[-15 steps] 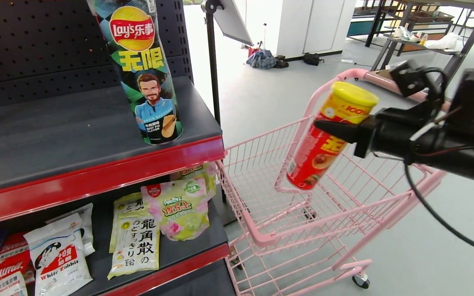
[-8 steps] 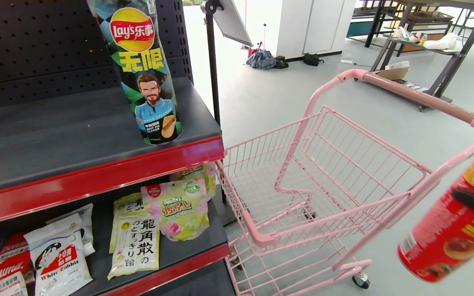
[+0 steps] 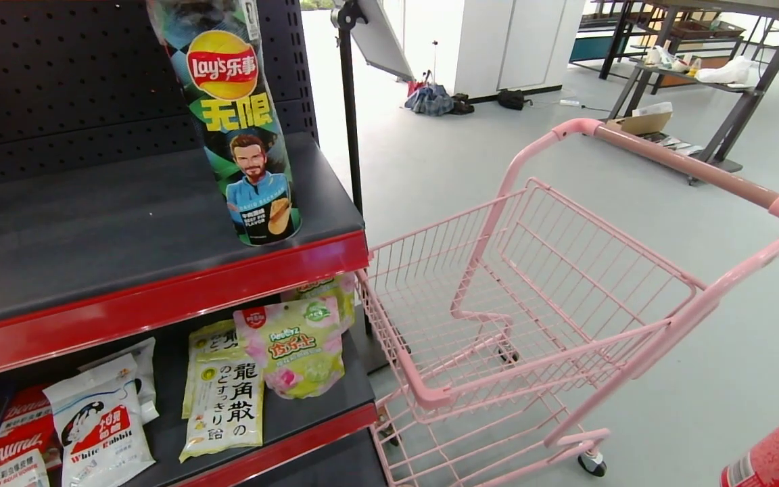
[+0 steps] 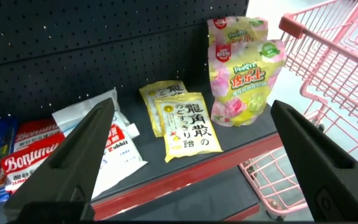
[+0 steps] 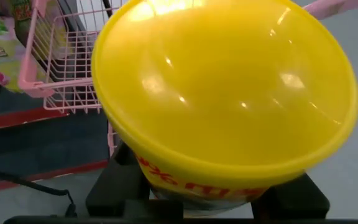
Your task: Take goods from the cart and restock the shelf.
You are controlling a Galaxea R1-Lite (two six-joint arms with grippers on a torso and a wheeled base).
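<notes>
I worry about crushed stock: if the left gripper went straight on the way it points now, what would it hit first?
Most likely the yellow sachet lying on the lower shelf, which sits centred ahead of the open left gripper. Depth is hard to judge.

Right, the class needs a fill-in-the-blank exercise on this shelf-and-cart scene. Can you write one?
The wire shopping cart is coloured ___.
The red cylindrical chip can in the right gripper has a ___ lid.
The left gripper is ___.
The tall green chip tube stands on the dark shelf board ___ the flat snack bags.
Missing words: pink; yellow; open; above.
</notes>
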